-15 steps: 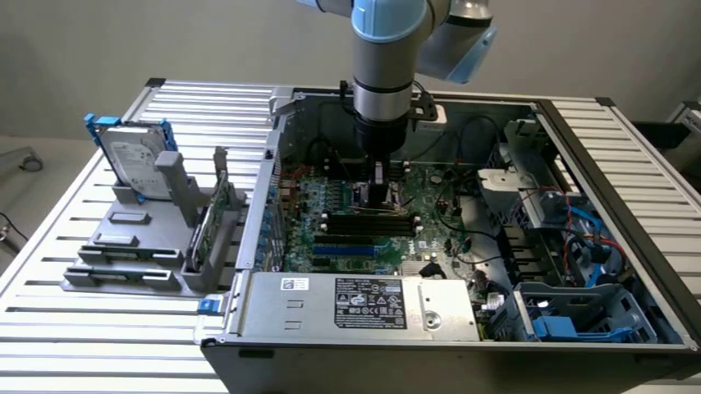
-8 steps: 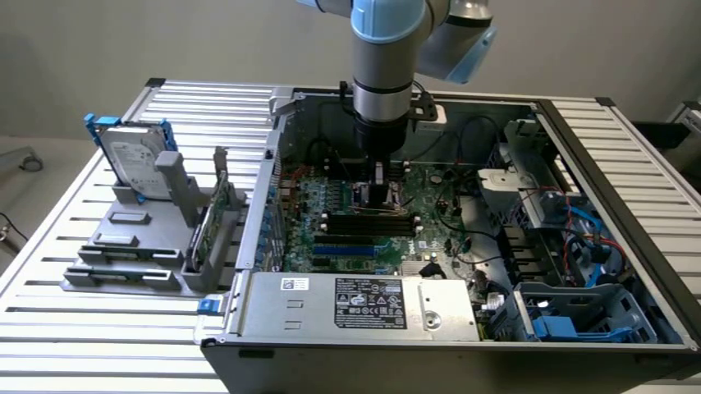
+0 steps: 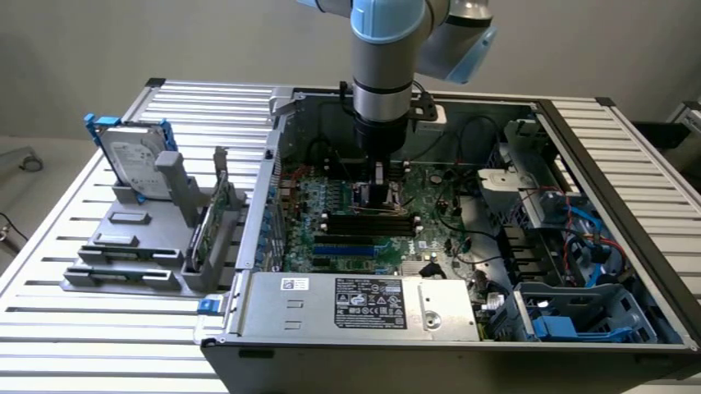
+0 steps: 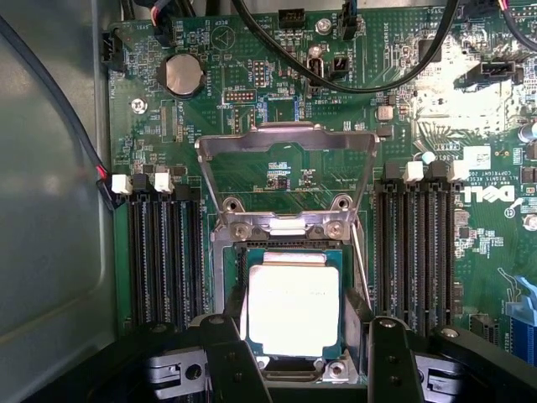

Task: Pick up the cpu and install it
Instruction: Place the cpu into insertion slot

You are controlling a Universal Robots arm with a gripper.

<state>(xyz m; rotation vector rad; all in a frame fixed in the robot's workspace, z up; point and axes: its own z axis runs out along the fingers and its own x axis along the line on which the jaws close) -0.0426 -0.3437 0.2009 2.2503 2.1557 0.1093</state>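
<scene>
Gripper [image 4: 309, 340] released, cpu [image 4: 294, 306] laid in the socket [image 4: 285, 246].
Wrist view: the fingers [image 4: 231, 348] are spread either side of the seated cpu; placing is judged done, but the frame [image 4: 285, 143] is not yet closed. Exterior view: the gripper [image 3: 380, 182] is held low over the motherboard [image 3: 438, 238].

The arm [image 3: 383, 57] is a round silver-grey tube with joint covers [image 3: 386, 18] of pale blue plastic. A thin black cable [image 3: 423, 98] loops at the wrist. The gripper [image 3: 380, 182] is black. Its two fingers [image 4: 225, 361] are blocky and matt, one topped by a round screw head [image 4: 387, 323], with silvery metal parts [image 4: 172, 374] beside them.
</scene>
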